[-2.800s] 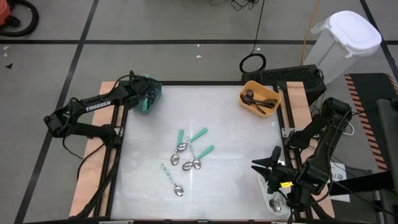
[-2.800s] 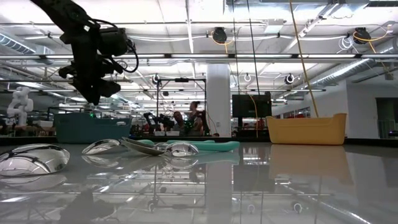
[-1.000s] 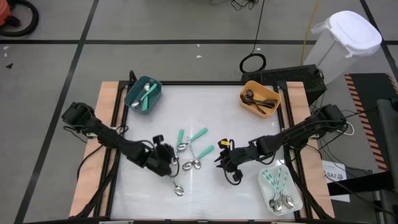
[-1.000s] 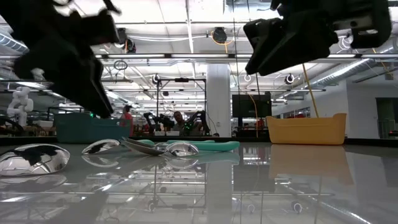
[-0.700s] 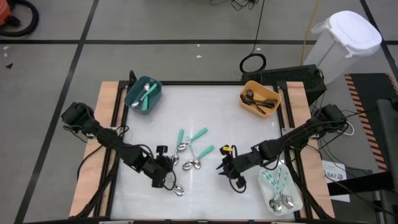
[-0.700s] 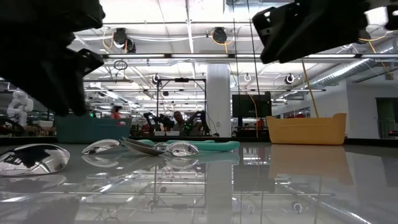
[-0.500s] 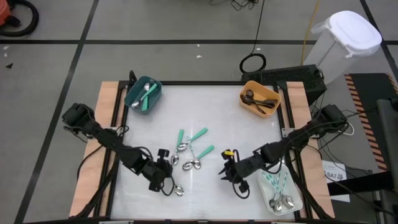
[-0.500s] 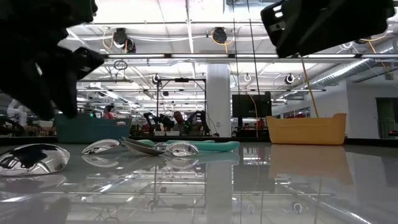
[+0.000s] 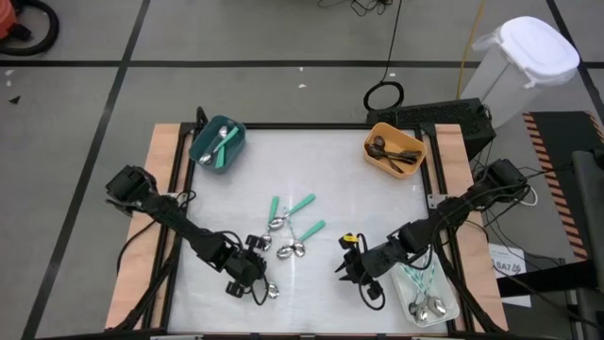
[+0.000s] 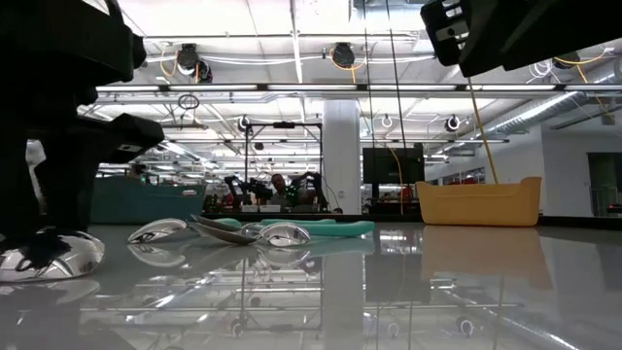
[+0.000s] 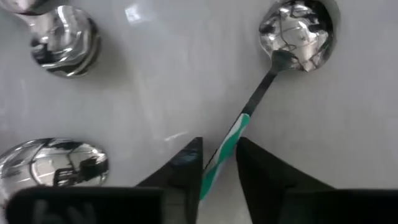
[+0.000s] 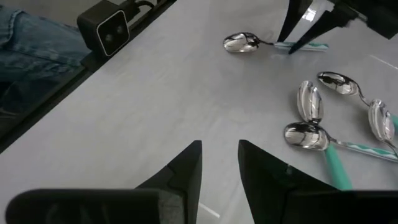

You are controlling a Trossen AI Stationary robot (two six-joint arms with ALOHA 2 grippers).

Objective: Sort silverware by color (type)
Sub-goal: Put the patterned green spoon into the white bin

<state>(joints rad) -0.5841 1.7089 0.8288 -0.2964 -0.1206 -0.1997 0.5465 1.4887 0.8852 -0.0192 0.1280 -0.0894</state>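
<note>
A spoon with a teal-and-white striped handle [image 9: 271, 291] lies flat near the table's near edge. My left gripper [image 9: 253, 272] is open and low over it. Its fingers stand on either side of the striped handle [image 11: 231, 138], with the bowl [image 11: 296, 27] beyond them. The low view shows that gripper [image 10: 58, 209] just above the bowl [image 10: 51, 255]. Three teal-handled spoons [image 9: 288, 236] lie in a cluster mid-table. My right gripper [image 9: 347, 269] is open over bare table beside the white bin, touching nothing. My left gripper [image 11: 219, 163] comes from above, pointing down, with one finger on each side of the striped handle [image 11: 214, 168], across its length. I cannot tell whether the fingers touch it. The spoon lies flat on the table.
The teal bin [image 9: 202, 149] at the far left corner holds teal-handled spoons. The orange bin [image 9: 374, 161] at the far right holds dark utensils. The white bin [image 9: 451, 312] at the near right holds striped-handled spoons. A white lidded container [image 9: 528, 57] stands beyond the table's right side.
My left gripper has moved toward the table's near edge and come down over the striped spoon's handle. My right gripper has moved left, away from the white bin. The spoons have stayed where they were.
</note>
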